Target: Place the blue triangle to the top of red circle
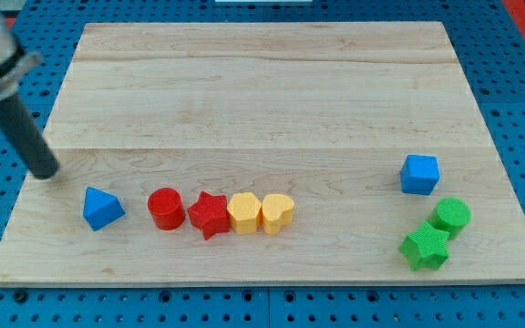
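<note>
The blue triangle (102, 209) lies near the board's lower left. The red circle (165, 208) stands just to its right, with a small gap between them. My tip (46, 173) rests on the board up and to the left of the blue triangle, apart from it. The rod slants up toward the view's top left corner.
A red star (210, 215), a yellow hexagon (243, 212) and a yellow heart (277, 213) continue the row to the right of the red circle. A blue cube (419, 174), a green circle (451, 217) and a green star (426, 246) sit at the lower right. The wooden board (262, 91) lies on a blue pegboard.
</note>
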You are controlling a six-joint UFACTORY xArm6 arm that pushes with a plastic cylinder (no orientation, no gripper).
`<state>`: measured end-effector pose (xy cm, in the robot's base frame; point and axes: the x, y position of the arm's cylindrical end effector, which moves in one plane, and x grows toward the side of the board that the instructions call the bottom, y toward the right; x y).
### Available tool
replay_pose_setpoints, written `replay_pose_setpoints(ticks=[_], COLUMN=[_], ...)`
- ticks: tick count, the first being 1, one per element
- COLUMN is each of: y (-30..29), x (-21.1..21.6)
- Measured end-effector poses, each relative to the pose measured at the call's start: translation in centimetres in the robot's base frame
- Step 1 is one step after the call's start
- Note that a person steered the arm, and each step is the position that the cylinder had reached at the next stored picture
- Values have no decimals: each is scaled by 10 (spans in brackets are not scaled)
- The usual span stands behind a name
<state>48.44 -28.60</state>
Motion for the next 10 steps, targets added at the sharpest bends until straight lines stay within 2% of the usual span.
replay_pose_setpoints(ticks=[1, 2, 3, 4, 6, 7, 8, 9, 10], y=[-19, 33, 95, 106, 94, 93, 103, 145, 145], x=[28, 74, 85, 78, 29, -22, -33, -32, -31])
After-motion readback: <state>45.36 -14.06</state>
